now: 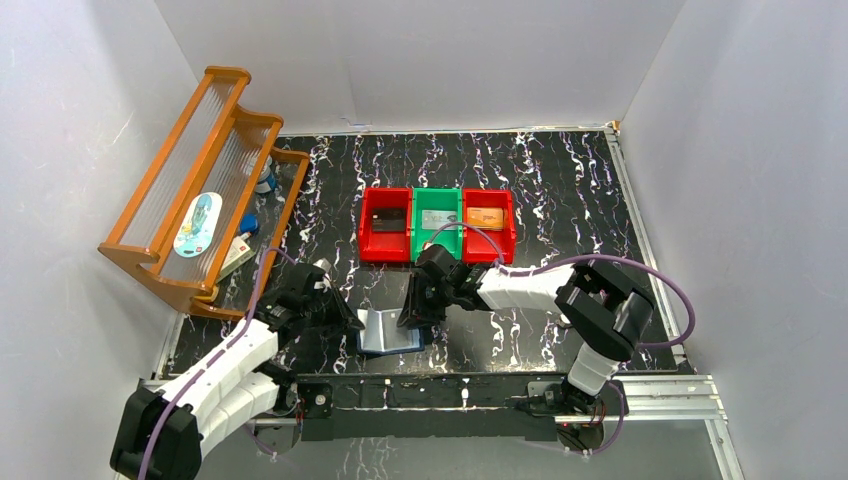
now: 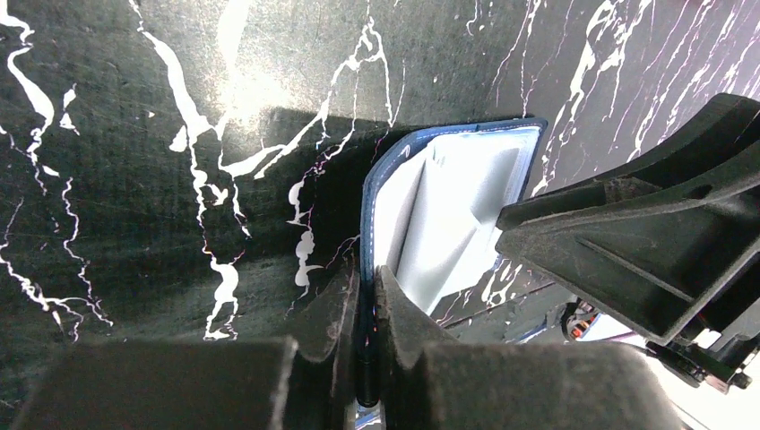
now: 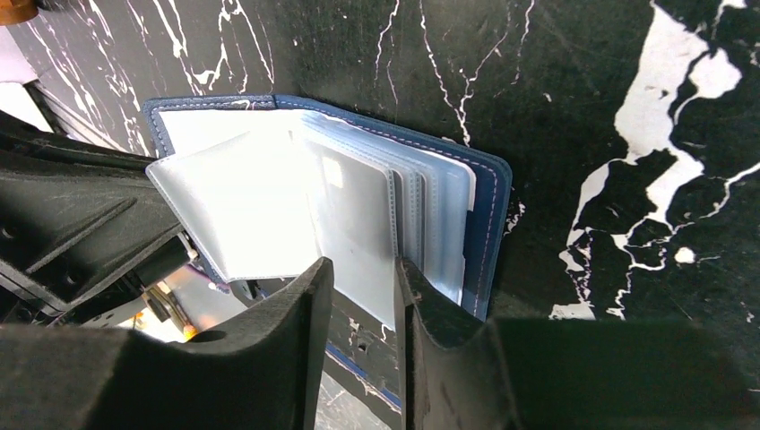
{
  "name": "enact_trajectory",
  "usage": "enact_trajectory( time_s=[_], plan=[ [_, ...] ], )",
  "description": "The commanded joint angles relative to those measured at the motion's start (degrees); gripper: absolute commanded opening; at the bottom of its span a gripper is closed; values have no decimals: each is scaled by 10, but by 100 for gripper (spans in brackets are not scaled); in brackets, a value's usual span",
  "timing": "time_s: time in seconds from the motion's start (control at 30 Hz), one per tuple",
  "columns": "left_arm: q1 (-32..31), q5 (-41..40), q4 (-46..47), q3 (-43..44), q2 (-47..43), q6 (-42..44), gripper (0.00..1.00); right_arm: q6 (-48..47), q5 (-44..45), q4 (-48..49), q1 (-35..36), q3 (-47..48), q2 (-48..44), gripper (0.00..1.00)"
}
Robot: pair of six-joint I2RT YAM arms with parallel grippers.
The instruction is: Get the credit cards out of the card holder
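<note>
The navy card holder lies open near the table's front edge, its pale clear sleeves fanned out. My left gripper is shut on its left cover, pinching the blue edge; from above this gripper sits at the holder's left side. My right gripper stands open at the holder's right side, and the lower edge of one clear sleeve hangs between its jaws. A dark credit card lies in the left red bin. Cards inside the sleeves cannot be made out.
Behind the holder stand a red bin, a green bin holding a silver-grey card, and a second red bin holding an orange card. A wooden rack leans at the left wall. White walls enclose the table.
</note>
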Motion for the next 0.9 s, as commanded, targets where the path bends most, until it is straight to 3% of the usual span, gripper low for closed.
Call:
enact_trajectory(
  time_s=[0.0, 0.17, 0.33, 0.6, 0.87],
  plan=[
    [-1, 43, 28, -14, 4, -12, 0, -3, -10, 12, 2, 22, -2, 36],
    [0, 53, 47, -23, 12, -15, 0, -1, -19, 21, 2, 24, -8, 30],
    [-1, 49, 53, -29, 15, -19, 0, -1, -7, 10, 2, 27, -17, 30],
    [-1, 42, 53, -34, 6, -24, 0, -18, 98, -120, 2, 50, -46, 46],
    [-1, 44, 58, -37, 5, -23, 0, -19, 83, -118, 2, 46, -38, 51]
  ],
)
